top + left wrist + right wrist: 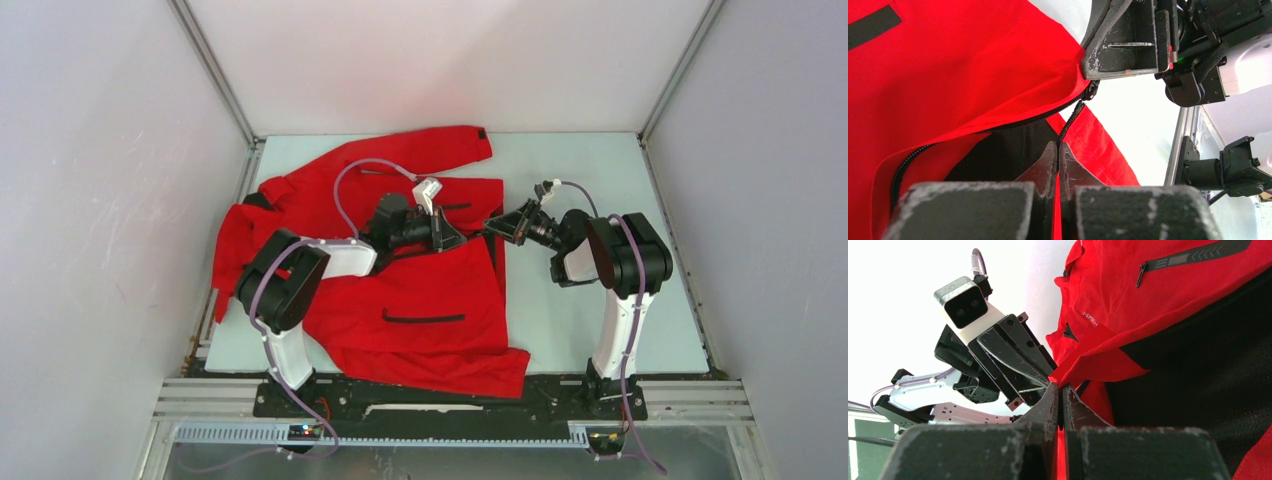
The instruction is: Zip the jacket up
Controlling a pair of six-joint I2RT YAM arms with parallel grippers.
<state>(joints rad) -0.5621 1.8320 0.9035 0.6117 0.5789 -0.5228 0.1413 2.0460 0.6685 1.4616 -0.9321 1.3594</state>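
Across the left and middle of the tabletop (570, 310) lies one red jacket (420, 290), its hem facing right, one sleeve along the far edge and another along the near edge. Two black pocket zips (424, 318) show. Its front zipper (998, 127) gapes open over dark lining. Both grippers meet near the tabletop's middle: the left gripper (1057, 150) is clenched on the zipper edge, and the right gripper (1060, 390) is clenched on red fabric close beside it. Bare tabletop stretches toward the right edge.
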